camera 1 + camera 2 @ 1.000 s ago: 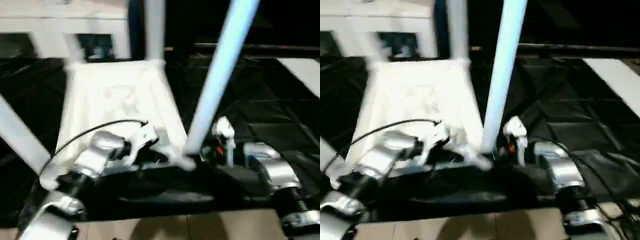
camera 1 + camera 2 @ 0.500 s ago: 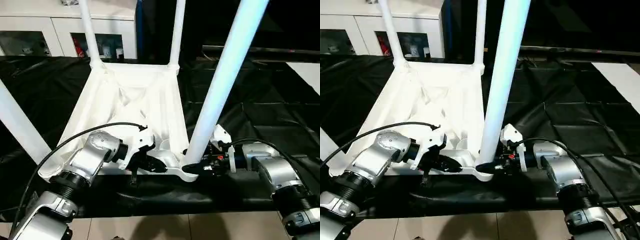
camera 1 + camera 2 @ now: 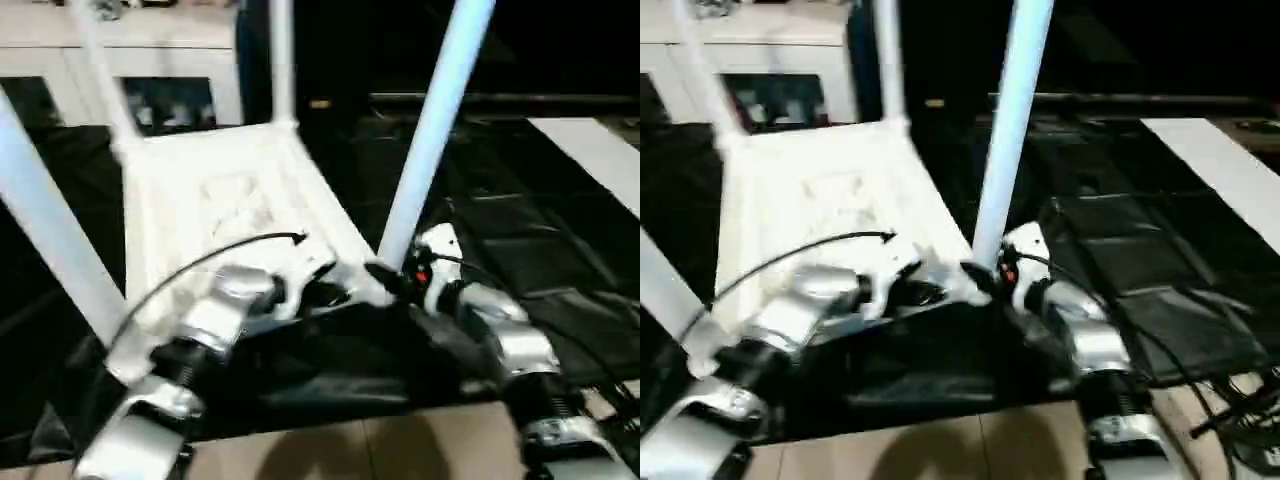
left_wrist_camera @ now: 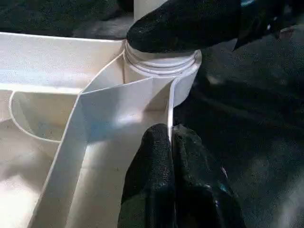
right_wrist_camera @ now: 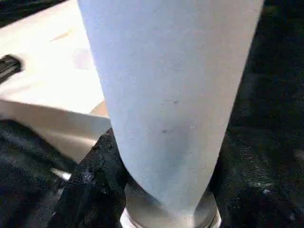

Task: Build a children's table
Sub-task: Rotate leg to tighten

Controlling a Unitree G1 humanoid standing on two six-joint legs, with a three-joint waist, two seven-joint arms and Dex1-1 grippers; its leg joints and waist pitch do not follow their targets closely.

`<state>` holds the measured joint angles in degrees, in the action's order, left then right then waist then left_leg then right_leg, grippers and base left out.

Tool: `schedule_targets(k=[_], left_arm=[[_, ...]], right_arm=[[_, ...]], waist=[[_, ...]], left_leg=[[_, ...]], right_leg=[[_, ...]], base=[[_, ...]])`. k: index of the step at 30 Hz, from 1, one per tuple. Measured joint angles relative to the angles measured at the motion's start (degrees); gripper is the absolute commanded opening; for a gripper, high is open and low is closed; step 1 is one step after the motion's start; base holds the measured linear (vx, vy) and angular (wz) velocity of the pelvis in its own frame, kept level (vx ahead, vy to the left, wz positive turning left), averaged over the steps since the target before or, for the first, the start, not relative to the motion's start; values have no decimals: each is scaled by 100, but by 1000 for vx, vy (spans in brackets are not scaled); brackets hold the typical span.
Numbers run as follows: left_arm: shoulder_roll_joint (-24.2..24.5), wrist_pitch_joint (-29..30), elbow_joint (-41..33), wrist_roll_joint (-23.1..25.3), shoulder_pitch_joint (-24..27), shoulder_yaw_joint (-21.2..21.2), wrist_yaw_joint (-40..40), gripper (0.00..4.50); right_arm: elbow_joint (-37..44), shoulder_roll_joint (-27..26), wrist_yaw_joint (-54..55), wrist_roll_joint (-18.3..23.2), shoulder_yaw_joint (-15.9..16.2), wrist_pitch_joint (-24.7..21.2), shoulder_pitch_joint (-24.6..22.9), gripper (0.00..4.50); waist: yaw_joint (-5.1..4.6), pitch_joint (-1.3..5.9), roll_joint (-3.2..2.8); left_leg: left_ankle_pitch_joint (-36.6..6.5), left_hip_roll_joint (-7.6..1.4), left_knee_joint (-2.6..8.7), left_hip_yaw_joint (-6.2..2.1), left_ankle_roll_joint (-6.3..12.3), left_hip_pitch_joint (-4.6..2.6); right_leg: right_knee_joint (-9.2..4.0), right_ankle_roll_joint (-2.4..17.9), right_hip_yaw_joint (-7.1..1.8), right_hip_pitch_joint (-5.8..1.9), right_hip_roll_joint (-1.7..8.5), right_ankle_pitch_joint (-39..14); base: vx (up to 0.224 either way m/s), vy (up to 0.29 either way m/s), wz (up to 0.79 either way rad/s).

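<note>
Four legs point up from the children's table (image 3: 220, 200), which lies upside down on the black-draped worktop (image 3: 520, 250), ribbed underside open to the ceiling, near edge at the robot's arms. All the action is at the near right corner. The left gripper (image 4: 169, 142) has its fingers pressed together on the thin rim wall right beside the corner socket (image 4: 161, 71), pinching that edge. The right gripper (image 5: 164, 190) sits at the foot of the near right leg (image 3: 430, 130), one black finger (image 5: 90, 185) hugging each side of the base, just above the threaded collar where leg meets socket. From the left wrist view a black fingertip (image 4: 185, 23) of that right gripper lies across the top of the collar.

This reads as the seating of the last leg, so the task looks close to done. To do it well: the left pinch should hold the top steady so it cannot skid on the slippery cloth, and the right grip belongs low on the leg, where it is. Any twist or push should run straight down the socket's axis, because a long leg levers hard against that collar if it tips. A white cabinet (image 3: 150, 70) stands behind, well clear.
</note>
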<state>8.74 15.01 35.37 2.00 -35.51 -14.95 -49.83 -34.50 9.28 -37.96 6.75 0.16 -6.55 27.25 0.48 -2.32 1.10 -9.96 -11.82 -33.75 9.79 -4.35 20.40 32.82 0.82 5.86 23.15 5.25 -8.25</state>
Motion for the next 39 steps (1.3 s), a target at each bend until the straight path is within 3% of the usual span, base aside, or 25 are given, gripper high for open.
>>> schedule_targets(k=[3,6,12,16,22,28,34,39], left_arm=[[-21,14,8,1,0,-8,-6,0],[21,14,-2,1,1,-1,-157,0],[328,-13,-195,-133,81,-62,-857,0],[728,-34,-449,-269,157,-172,-1598,0],[1311,-21,-858,-434,319,-386,-2626,0],[1514,-14,-947,-460,349,-449,-2898,0],[1529,-14,-967,-461,349,-447,-2886,0],[1307,-32,-843,-378,341,-310,-2266,0]], right_arm=[[4,-18,21,-22,-3,25,-2,210],[37,7,-204,83,-49,-73,-6,272],[207,489,-1504,266,89,-249,-43,275],[418,1033,-2682,365,479,-299,-53,275],[626,1428,-3879,401,949,-287,-48,275],[656,1451,-4148,384,1105,-270,-5,221],[703,1438,-4146,388,1104,-311,-11,211],[586,1086,-3357,387,804,-193,-181,209]], waist=[[-22,0,0],[-29,0,-1],[3,-1,-2],[133,-5,-9],[298,-10,-18],[319,-11,-15],[314,-11,-15],[290,-9,-9]], left_leg=[[0,0,3,-2,1,3],[-1,0,7,-2,1,4],[-2,1,54,-1,0,8],[-3,-2,89,3,0,12],[-6,-4,96,14,-6,9],[-6,-4,81,23,-8,6],[-5,-4,79,23,-8,5],[-4,-4,72,22,-9,1]], right_leg=[[-12,0,3,-3,0,0],[-17,0,2,-5,0,0],[-9,6,2,1,-2,4],[16,28,1,17,-7,-1],[20,35,-3,27,-5,-11],[28,38,-15,24,-3,-8],[30,38,-15,24,-3,-8],[32,19,-17,21,-3,-16]], base=[[0,0,0],[0,0,0],[0,0,0],[0,0,0],[0,0,0],[0,0,0],[0,0,0],[0,0,0]])
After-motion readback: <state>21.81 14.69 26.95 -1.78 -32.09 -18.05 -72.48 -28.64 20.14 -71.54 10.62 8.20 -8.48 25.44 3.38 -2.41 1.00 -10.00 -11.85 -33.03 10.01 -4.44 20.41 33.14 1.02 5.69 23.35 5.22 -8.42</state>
